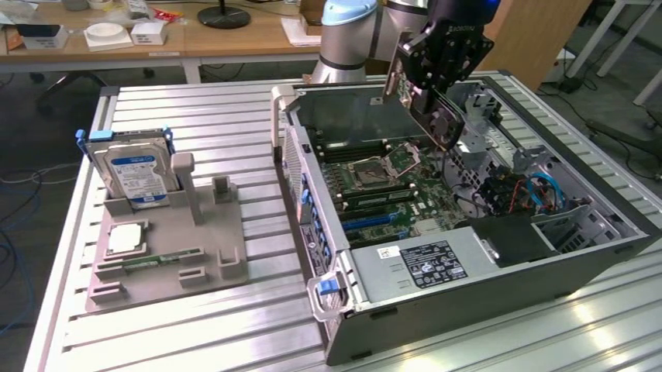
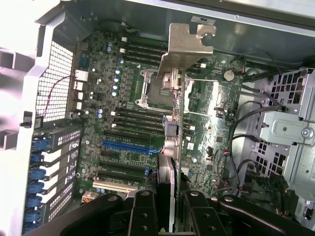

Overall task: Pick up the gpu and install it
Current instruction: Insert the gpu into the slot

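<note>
Installation is in hand, I judge: my tool is clamped on the gpu, which hangs on edge above the motherboard, not yet seated. Seating calls for lining its edge squarely over a slot. Wrist view shows its silver bracket and a blue slot on the motherboard; exterior view shows the card's height above the motherboard.

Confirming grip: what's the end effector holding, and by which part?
The end effector holds the gpu, pinched across its two flat faces at its upper edge.
</note>
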### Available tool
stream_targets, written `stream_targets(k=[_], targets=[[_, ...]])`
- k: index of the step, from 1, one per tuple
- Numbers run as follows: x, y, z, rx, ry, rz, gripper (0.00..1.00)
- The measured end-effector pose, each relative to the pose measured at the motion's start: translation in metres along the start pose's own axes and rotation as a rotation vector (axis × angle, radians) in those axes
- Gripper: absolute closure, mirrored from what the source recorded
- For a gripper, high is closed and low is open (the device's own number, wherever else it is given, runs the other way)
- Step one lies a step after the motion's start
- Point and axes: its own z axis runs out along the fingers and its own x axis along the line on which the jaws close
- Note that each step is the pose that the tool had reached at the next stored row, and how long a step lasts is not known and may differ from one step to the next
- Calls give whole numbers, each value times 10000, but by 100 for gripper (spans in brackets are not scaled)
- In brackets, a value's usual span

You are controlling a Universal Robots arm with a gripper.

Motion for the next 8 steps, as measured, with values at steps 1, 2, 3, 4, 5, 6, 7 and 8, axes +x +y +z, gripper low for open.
stream_targets(k=[1, 2, 3, 4, 5, 6, 7, 8], targets=[[0, 0, 0, 0, 0, -12, 73], [0, 0, 0, 0, 0, -23, 73], [0, 0, 0, 0, -1, -35, 73], [0, 0, 0, 0, 0, -48, 73], [0, 0, 0, 0, -1, -60, 73], [0, 0, 0, 0, -1, -73, 73], [0, 0, 0, 0, -1, -85, 73], [0, 0, 0, 0, -1, -98, 73]])
